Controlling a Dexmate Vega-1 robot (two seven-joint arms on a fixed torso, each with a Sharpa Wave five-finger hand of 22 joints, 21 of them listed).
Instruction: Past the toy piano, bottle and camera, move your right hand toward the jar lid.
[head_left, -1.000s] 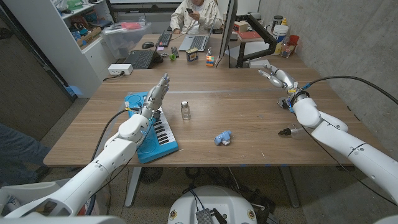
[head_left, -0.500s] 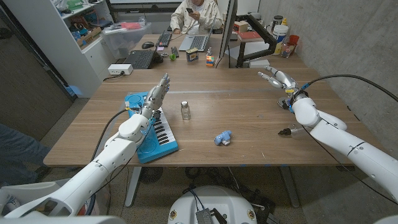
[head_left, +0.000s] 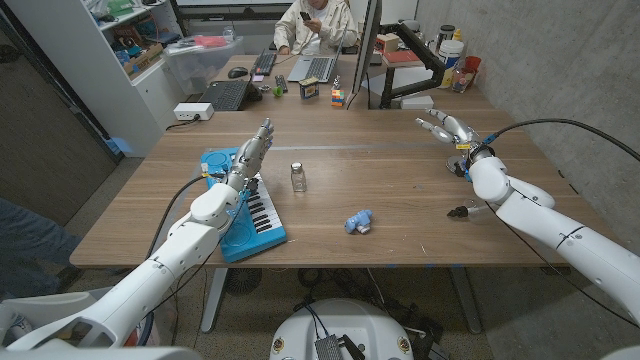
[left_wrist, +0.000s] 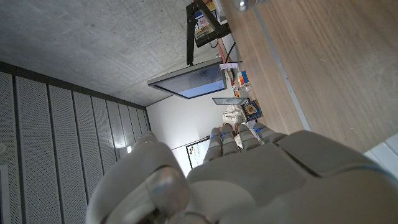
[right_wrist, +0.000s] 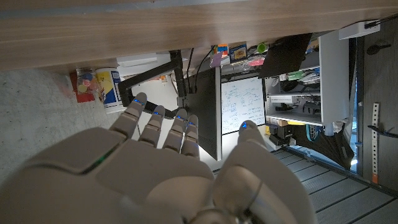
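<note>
Right robot hand is held raised, fingers spread, empty, well beyond the small bottle on the worktop. Jar lid, possibly, is seen beside the right forearm. Left robot hand is open above the toy piano.

Behind the wooden table a person sits at a laptop. A second laptop lies nearby, beside a white power strip.
</note>
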